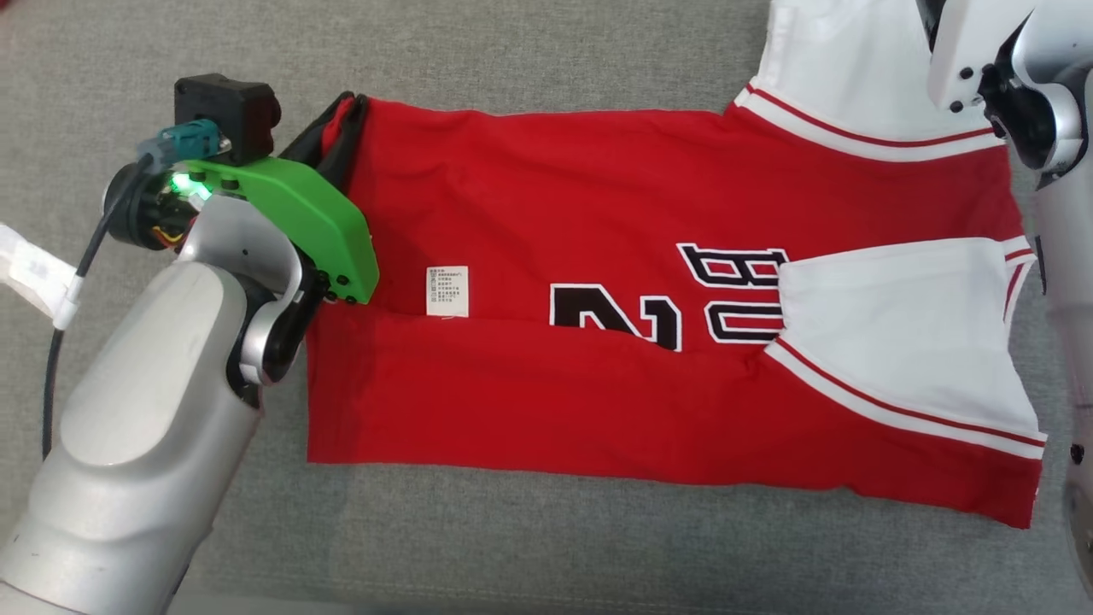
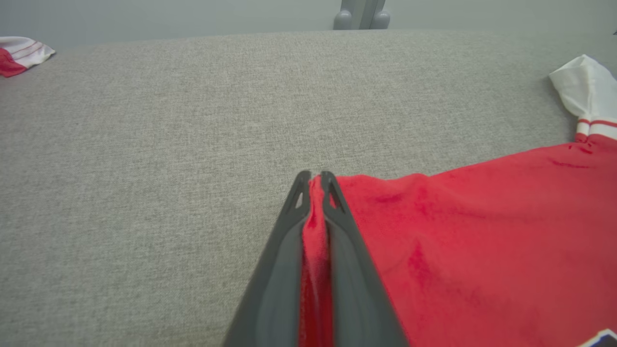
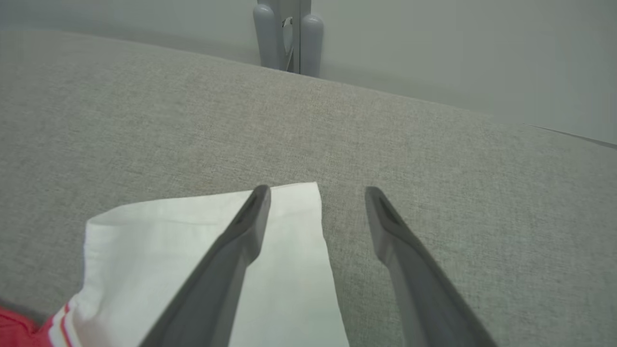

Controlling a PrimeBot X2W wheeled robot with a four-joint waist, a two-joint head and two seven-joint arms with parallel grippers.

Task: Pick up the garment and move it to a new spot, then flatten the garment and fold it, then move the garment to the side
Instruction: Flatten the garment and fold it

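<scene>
The garment is a red jersey with white sleeves and black lettering, lying folded lengthwise on the grey fabric surface. A white care label shows on it. My left gripper sits at the jersey's far left corner, shut on a pinch of red cloth; in the left wrist view the gripper has red fabric squeezed between its fingers. My right gripper is open just above the far white sleeve, one finger over the sleeve's edge and the other over bare surface. The right arm shows at the top right.
A grey post stands at the surface's far edge against a pale wall. A small red-and-white piece of cloth lies far off at the upper left of the left wrist view. Bare grey surface stretches beyond both grippers.
</scene>
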